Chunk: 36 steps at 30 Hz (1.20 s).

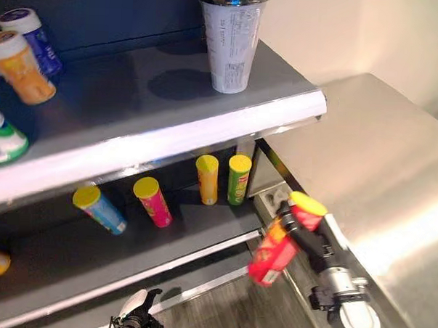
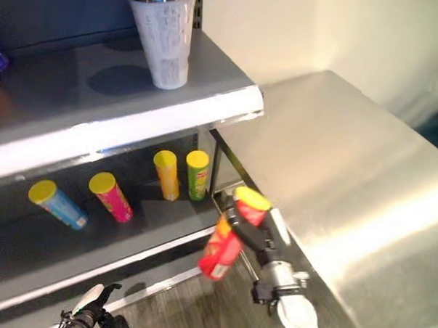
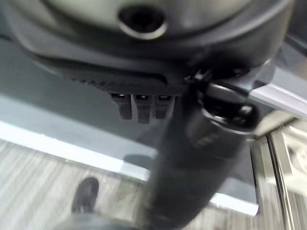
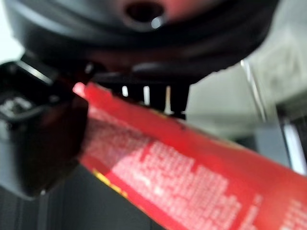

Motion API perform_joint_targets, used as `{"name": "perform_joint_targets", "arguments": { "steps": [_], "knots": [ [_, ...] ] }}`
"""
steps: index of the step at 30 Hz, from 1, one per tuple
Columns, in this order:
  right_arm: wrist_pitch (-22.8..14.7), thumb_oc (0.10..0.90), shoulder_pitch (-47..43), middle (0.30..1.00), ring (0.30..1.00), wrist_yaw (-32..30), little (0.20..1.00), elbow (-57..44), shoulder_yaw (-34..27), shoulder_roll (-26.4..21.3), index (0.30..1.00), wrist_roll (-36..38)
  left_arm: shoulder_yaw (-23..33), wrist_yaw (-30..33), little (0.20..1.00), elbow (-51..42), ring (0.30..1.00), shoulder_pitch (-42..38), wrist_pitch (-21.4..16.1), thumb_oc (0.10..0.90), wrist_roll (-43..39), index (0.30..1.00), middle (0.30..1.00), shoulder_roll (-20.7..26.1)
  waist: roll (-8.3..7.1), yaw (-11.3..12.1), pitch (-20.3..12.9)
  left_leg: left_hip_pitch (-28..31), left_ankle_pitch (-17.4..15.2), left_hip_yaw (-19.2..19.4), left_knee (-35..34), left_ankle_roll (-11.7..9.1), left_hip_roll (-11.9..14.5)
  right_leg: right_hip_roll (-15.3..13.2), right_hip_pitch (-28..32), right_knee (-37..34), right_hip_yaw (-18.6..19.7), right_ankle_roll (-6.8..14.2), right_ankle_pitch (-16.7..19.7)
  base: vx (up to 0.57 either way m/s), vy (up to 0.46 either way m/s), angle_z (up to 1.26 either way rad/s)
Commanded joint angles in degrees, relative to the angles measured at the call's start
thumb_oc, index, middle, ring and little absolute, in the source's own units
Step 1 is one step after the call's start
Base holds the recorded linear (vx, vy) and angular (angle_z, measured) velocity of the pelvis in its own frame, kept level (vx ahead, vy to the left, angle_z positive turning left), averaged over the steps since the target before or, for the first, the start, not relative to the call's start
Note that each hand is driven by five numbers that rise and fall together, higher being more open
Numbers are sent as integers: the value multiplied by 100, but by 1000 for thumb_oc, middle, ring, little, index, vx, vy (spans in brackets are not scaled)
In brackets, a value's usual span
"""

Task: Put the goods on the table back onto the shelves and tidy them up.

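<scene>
My right hand [image 1: 308,237] is shut on a red crisp can [image 1: 272,255] with a yellow lid. It holds the can tilted in the air off the steel table's [image 1: 379,164] left edge, in front of the lower shelf [image 1: 201,232]. In the right wrist view the red can [image 4: 192,177] runs across the palm under the fingers. My left hand [image 1: 136,314] hangs in front of the shelves, its fingers relaxed and holding nothing.
Several yellow-lidded cans stand on the lower shelf: blue [image 1: 101,210], pink [image 1: 153,202], orange [image 1: 207,179] and green [image 1: 239,179]. The upper shelf [image 1: 170,125] carries a white cup [image 1: 230,41], an orange bottle [image 1: 23,68], a blue bottle [image 1: 34,36] and a green-white pack [image 1: 0,136].
</scene>
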Motion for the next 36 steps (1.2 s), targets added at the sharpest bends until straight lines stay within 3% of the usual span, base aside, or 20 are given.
{"name": "perform_joint_targets", "arguments": {
  "steps": [1,2,4,5,8,10,12,14,17,20,24,28,30,32,33,36],
  "knots": [
    [-517,400,-193,300,300,151,300,-1032,-416,157,300,475,269,86,900,-56,900,5,11,800,-10,900,900,135,-278,-119,-59,-675,-28,178,-452,-435,103,62,1492,-1397,-142,519,483,-552,-431,4],
    [-551,400,-112,300,300,152,300,-1110,-364,119,300,660,327,79,900,-130,900,137,7,800,-31,900,900,107,-207,-118,106,-734,-41,148,-456,-473,372,290,1528,-1485,-239,445,487,-367,-281,-12],
    [-540,400,-65,300,300,132,300,-1092,-338,149,300,689,429,68,900,-114,900,248,28,800,-125,900,900,41,-137,-152,172,-741,-29,143,-466,-502,484,378,1529,-1486,-304,413,512,-341,-146,-37],
    [-582,400,-33,300,300,146,300,-1127,-398,185,300,754,729,138,900,-19,900,469,60,800,-314,900,900,-49,-109,-198,222,-630,-44,413,-440,-497,581,344,1438,-1432,-435,378,585,-429,-92,-12],
    [-666,400,51,300,300,229,300,-1279,-454,102,300,778,1338,256,900,334,900,731,78,800,-710,900,900,-240,-165,-163,196,-187,-125,845,28,-503,455,123,1336,-1454,-601,355,811,-334,-54,12],
    [-725,400,-30,300,300,167,300,-1208,-530,52,300,624,1501,320,900,430,900,778,30,800,-821,900,900,-300,-187,-207,172,45,-555,983,665,-466,303,-61,1226,-1472,-703,327,907,-271,-45,-41],
    [-795,400,-113,300,300,27,300,-1186,-621,24,300,360,1425,352,900,393,900,716,-23,800,-752,900,900,-260,-174,-287,157,268,-959,946,1258,-432,83,-156,1130,-1517,-787,304,1005,-157,-35,-44],
    [-824,400,-128,300,300,-44,300,-1191,-678,27,300,239,1376,384,900,375,900,652,-35,800,-710,900,900,-238,-156,-342,164,360,-1138,859,1477,-411,-35,-178,1121,-1539,-838,299,1049,-70,-3,6],
    [-980,400,-98,300,300,-243,300,-1204,-828,100,300,-68,1100,569,900,281,900,268,-101,800,-522,900,900,-175,-38,-708,92,775,-1467,809,1771,-390,-245,-224,1002,-1690,-1041,285,1191,-101,27,14],
    [-987,400,-34,300,300,-272,300,-1177,-805,134,300,-119,949,627,900,180,900,90,-130,800,-464,900,900,-172,30,-872,44,989,-1470,874,1583,-411,-274,-230,958,-1734,-1137,284,1238,-26,63,61],
    [-1035,400,-6,300,300,-423,300,-1257,-842,59,300,-474,397,671,900,-244,900,-269,-209,800,-232,900,900,-195,42,-1103,63,1078,-1240,1115,1844,-616,111,-293,944,-1897,-1334,243,1380,-19,52,53],
    [-980,400,69,300,300,-504,300,-1346,-1084,-5,300,-668,3,536,900,-282,900,-458,-191,800,-87,900,900,-303,74,-1298,62,1154,-1165,807,2202,-817,410,-420,815,-1941,-1484,229,1478,-55,200,75],
    [-1004,400,148,300,300,-524,300,-1329,-1284,-5,300,-684,-315,388,900,-440,900,-515,-247,800,153,900,900,-286,153,-1414,-12,1361,-1066,692,2044,-930,557,-559,681,-1963,-1622,348,1610,-128,510,86],
    [-991,400,168,300,300,-608,300,-1290,-1336,19,300,-739,-591,288,900,-481,900,-665,-245,800,297,900,900,-303,277,-1438,-48,1355,-1362,196,1237,-960,352,-827,415,-2110,-1554,657,1906,-197,768,92],
    [-996,400,251,300,300,-613,300,-1291,-1364,93,300,-781,-721,186,900,-468,900,-715,-280,800,451,900,900,-261,285,-1504,-92,1463,-1736,113,545,-902,124,-1071,216,-2131,-1504,867,2135,-174,729,70],
    [-929,400,203,300,300,-687,300,-1197,-1325,208,300,-940,-774,193,900,-434,900,-754,-312,800,586,900,900,-184,210,-1473,-93,1492,-1926,174,191,-750,-229,-1370,41,-2150,-1409,1099,2383,-100,479,77]
  ]
}}
